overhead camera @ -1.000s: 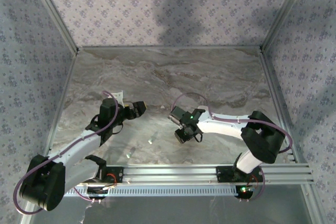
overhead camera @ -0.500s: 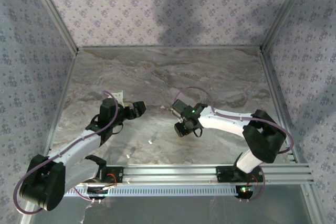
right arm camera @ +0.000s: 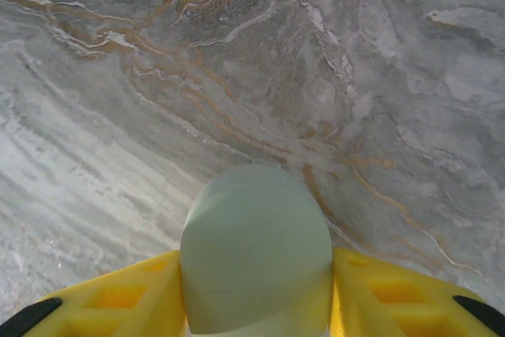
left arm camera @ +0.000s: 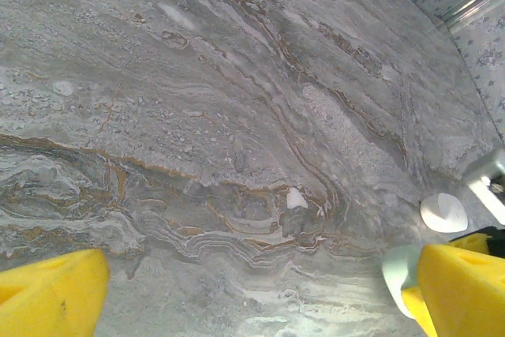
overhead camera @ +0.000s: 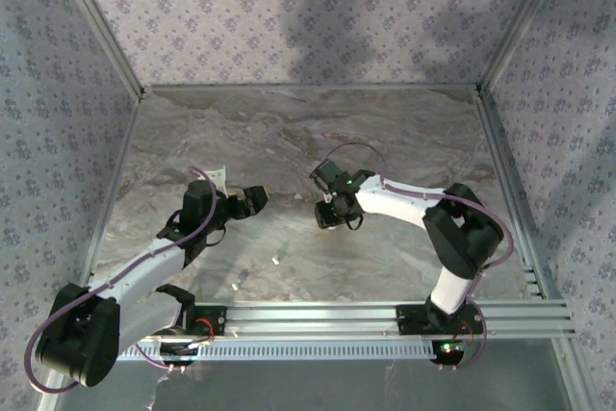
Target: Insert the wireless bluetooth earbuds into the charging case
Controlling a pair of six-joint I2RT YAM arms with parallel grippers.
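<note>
The table (overhead camera: 289,132) is gray stone with brown swirls, and flowery walls (overhead camera: 289,7) stand around it. The right gripper (right arm camera: 256,278) is squeezing a mint green charging case (right arm camera: 254,226) and has a firm hold of it. The case looks open to me. The left gripper (left arm camera: 259,286) is wide open and holds nothing. A tiny white mark shows in the stone in front of it. The white oval thing (left arm camera: 443,212) farther off to the side is the open lid of the case. I think most of the job is left: pick up an earbud, put it in.
</note>
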